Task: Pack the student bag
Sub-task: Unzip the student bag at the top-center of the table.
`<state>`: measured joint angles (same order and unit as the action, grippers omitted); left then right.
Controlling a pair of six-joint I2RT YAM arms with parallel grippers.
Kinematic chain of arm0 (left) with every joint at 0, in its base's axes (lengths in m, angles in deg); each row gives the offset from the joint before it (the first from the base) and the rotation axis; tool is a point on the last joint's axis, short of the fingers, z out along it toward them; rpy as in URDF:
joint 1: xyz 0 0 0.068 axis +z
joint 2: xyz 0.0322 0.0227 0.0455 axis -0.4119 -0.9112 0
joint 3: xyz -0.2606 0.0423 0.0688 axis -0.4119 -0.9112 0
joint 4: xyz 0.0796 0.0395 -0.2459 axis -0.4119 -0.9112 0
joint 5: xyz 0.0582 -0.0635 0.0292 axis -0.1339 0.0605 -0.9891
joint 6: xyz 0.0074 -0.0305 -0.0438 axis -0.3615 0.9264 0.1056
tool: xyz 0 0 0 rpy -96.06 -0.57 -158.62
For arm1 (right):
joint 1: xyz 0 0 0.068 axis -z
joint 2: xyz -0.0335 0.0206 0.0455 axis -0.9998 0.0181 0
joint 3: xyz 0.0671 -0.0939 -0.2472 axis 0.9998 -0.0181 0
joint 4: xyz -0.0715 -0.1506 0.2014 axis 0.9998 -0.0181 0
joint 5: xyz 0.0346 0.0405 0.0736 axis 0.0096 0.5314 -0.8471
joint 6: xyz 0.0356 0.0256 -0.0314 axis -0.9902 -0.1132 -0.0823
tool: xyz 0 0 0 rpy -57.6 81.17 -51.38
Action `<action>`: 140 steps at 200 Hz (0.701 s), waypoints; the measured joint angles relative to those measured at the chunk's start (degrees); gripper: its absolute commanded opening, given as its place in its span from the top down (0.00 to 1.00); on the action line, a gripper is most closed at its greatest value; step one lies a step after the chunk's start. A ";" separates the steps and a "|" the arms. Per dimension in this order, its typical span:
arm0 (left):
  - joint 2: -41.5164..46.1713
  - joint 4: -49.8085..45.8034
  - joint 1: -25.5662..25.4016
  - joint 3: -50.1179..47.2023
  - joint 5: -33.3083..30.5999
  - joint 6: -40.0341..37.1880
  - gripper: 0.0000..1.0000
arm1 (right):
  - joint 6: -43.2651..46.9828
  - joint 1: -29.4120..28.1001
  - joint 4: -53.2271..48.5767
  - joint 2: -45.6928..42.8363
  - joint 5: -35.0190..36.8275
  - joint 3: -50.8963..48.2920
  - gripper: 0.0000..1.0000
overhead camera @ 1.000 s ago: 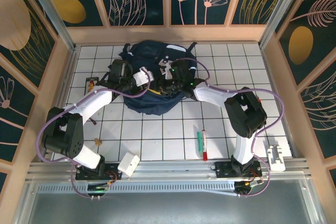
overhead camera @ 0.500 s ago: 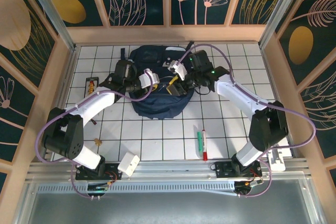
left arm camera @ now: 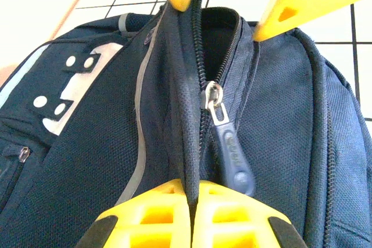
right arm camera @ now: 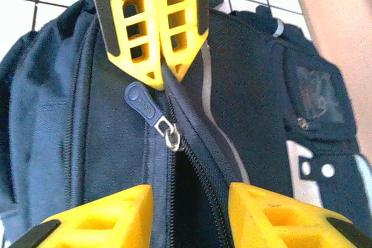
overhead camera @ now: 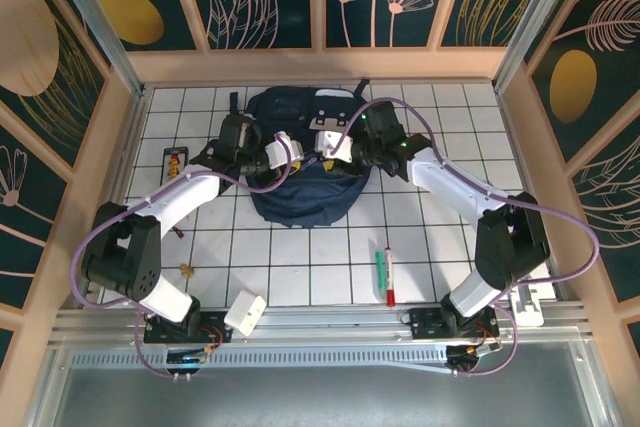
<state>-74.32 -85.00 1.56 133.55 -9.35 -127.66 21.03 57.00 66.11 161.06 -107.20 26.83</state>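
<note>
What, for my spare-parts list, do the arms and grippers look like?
Both the left arm and right arm have white shells, black joints and a looping purple cable. The left gripper and right gripper have yellow fingers with cut-out windows.

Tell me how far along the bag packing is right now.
Done: contents hidden; the zipper is part closed. In hand: the left gripper pinches the student bag at the zipper seam, the right gripper open astride the gap. To do: a green marker and a red marker lie on the table outside it.
</note>
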 measured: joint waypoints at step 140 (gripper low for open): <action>-1.62 -1.57 0.00 2.58 3.04 -1.95 1.00 | 10.82 -0.22 12.17 -4.74 6.78 -7.26 0.54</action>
<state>-75.93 -86.58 1.56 136.13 -6.31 -129.61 31.85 56.78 78.29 156.32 -100.43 19.58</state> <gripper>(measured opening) 0.048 0.452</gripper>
